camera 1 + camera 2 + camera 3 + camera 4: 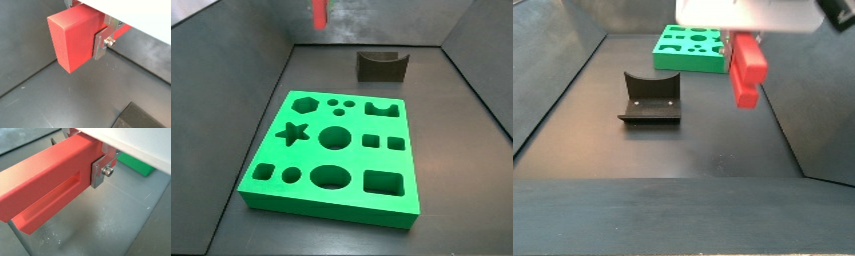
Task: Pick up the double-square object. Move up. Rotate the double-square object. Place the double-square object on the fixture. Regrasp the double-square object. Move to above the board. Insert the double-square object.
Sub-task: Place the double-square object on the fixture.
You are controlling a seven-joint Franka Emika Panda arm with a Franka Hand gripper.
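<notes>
My gripper (743, 38) is shut on the double-square object (748, 68), a red elongated block that hangs level in the air, well above the floor. In both wrist views a silver finger (100, 45) presses flat on the block's side (53, 183); the opposite finger is mostly hidden behind it. The block's long recess shows in a wrist view. The fixture (649, 100), a dark notched block, stands on the floor off to the side of the hanging block. The green board (358, 160) with its cut-outs lies flat beyond the fixture (381, 65). In a side view only the red block's tip (318, 12) shows.
Dark walls (251, 60) enclose the dark floor (673, 150) on all sides. A corner of the board (137, 165) shows past the gripper (83, 153) in a wrist view.
</notes>
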